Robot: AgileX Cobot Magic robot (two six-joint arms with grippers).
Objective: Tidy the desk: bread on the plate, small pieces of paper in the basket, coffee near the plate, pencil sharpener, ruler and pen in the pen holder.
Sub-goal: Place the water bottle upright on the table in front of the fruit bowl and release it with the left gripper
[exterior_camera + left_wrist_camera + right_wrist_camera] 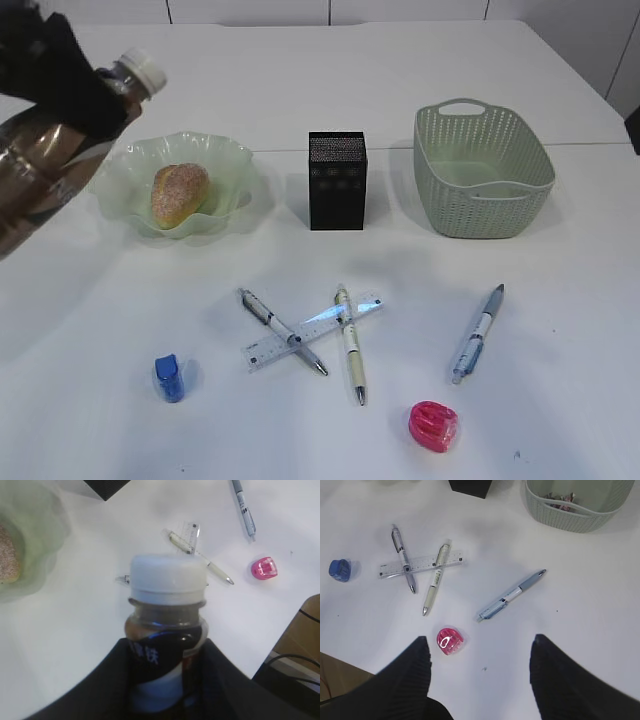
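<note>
My left gripper point(85, 95) is shut on the coffee point(35, 160), a tilted brown bottle with a white cap point(167, 577), held in the air left of the plate point(120, 165). The bread point(180, 193) lies on that plate. The black pen holder point(337, 180) and the green basket point(483, 170) stand behind. Small paper pieces point(560, 500) lie in the basket. The clear ruler point(270, 345) lies under two crossed pens point(350, 340); a blue pen point(478, 332) lies apart. My right gripper point(480, 650) hangs open above the desk well away from a pink sharpener point(450, 641).
A blue sharpener point(169, 378) sits at the front left of the desk point(560, 300). The desk's edge and a brown floor with cables point(300, 645) show near the front.
</note>
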